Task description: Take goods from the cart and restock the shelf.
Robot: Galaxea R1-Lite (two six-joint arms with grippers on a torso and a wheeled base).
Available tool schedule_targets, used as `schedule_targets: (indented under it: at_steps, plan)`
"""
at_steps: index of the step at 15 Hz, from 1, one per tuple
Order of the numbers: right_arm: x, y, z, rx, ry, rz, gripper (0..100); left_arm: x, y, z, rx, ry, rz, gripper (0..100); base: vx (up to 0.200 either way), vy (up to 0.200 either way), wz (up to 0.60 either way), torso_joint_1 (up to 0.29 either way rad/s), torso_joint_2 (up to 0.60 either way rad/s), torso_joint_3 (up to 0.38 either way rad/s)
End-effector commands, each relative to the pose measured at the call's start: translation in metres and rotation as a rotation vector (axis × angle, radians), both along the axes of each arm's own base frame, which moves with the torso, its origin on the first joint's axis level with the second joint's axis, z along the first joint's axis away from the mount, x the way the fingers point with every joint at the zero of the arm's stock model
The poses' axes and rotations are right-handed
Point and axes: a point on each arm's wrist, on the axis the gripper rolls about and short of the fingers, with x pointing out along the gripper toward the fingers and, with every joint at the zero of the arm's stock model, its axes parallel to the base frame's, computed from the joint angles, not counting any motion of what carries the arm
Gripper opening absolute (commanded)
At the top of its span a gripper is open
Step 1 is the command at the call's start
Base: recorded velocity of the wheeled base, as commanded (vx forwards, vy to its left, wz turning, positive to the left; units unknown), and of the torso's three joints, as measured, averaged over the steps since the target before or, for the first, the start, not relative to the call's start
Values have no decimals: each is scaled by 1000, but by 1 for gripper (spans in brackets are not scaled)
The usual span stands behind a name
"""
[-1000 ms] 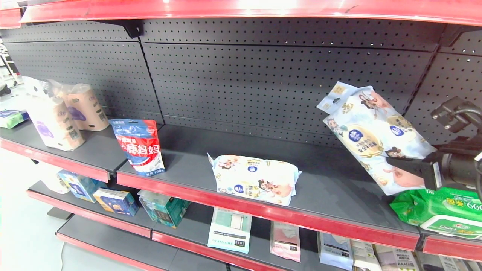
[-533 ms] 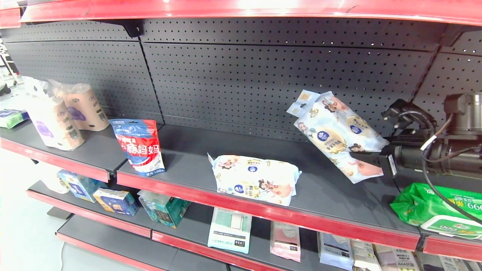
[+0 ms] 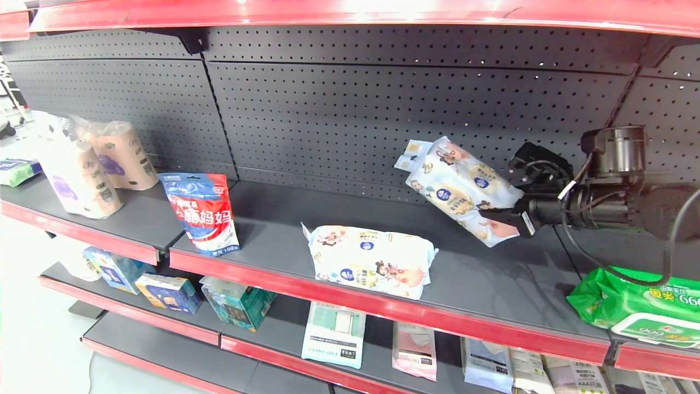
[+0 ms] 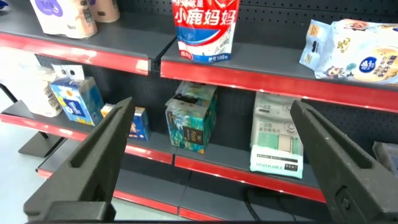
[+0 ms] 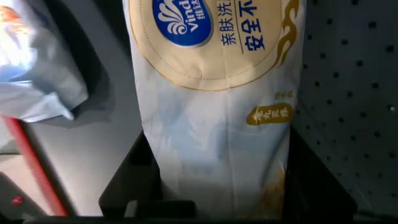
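My right gripper (image 3: 506, 220) is shut on a white cartoon-printed wipes pack (image 3: 459, 189), holding it tilted in the air above the middle shelf (image 3: 492, 284), close to the pegboard back. In the right wrist view the held wipes pack (image 5: 217, 93) runs between the black jaws. A matching wipes pack (image 3: 372, 260) lies flat near the shelf's front edge, left of the held one. My left gripper (image 4: 211, 155) is open with nothing in it, low in front of the lower shelves.
A red-and-blue pouch (image 3: 203, 212) stands upright left of the lying pack. Paper roll packs (image 3: 82, 175) stand at the far left. A green wipes pack (image 3: 645, 306) lies at the right. Lower shelves hold boxes (image 3: 164, 290) and flat packets (image 3: 334, 334).
My right arm has carried the held wipes pack leftward and deeper into the shelf, toward the pegboard. The pack lying on the shelf has not moved.
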Motion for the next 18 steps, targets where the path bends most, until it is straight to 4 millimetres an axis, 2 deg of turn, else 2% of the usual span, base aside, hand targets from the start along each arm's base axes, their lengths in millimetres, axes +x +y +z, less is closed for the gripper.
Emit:
schedule_targets:
  at_steps: [1,6,10,18]
  plan:
    - [17,2,-17,-9,38,4,0,0,0,0,0,-2,0,100,0,0,0,0,0,0]
    - [28,4,-36,-24,87,0,0,0,0,0,0,0,0,100,0,0,0,0,0,0]
    - [31,24,-40,-49,79,62,0,0,0,0,0,0,0,100,0,0,0,0,0,0]
    - [41,55,-44,-109,54,77,0,0,0,0,0,-2,2,100,0,0,0,0,0,0]
